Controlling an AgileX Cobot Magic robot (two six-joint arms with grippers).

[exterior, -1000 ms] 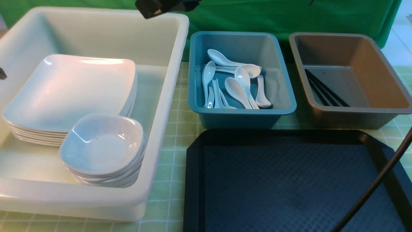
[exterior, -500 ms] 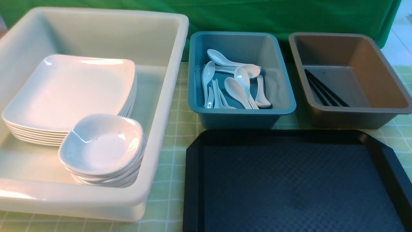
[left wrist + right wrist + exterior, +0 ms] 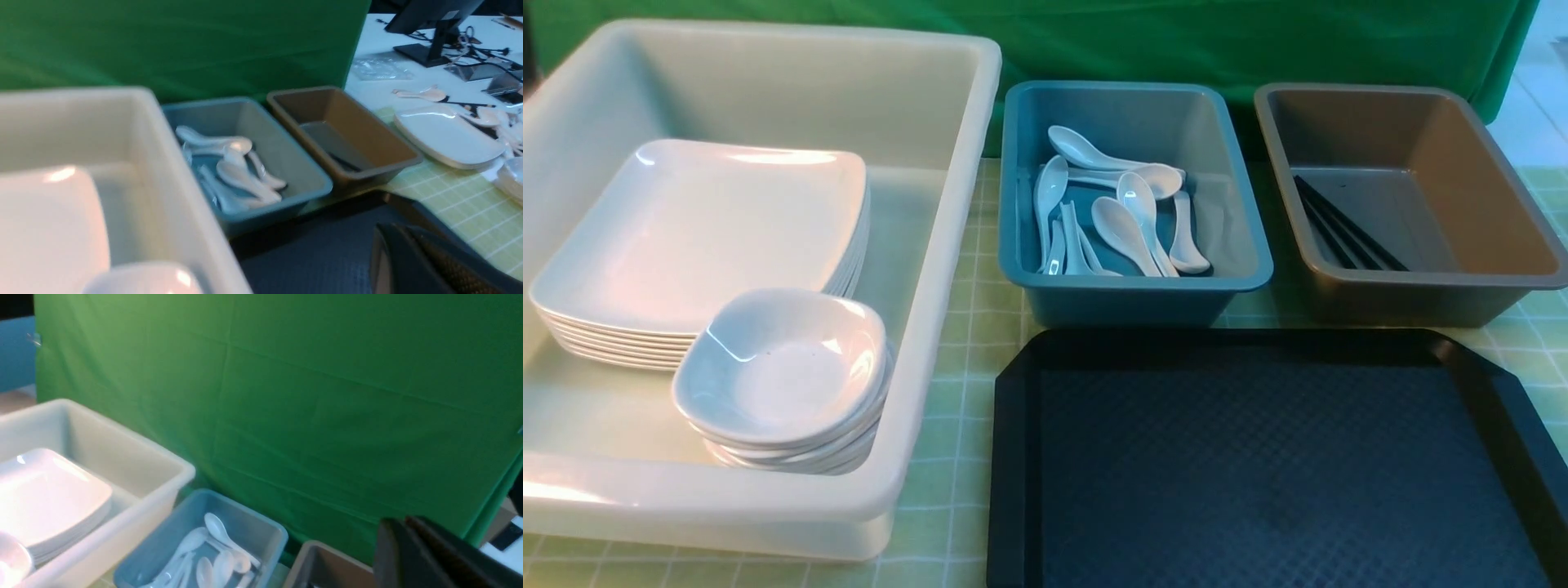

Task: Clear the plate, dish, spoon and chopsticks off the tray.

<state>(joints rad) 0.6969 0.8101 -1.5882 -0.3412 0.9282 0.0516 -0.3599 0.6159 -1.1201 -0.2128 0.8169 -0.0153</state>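
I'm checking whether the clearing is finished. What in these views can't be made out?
- tray: its near end runs off the front view's bottom edge, so anything there is unseen.
- chopsticks: the brown tub's near wall hides their ends; their number is unclear.
- plates: how many are stacked is too fine to count.
- left end effector: only blurred dark fingers at the left wrist view's edge.
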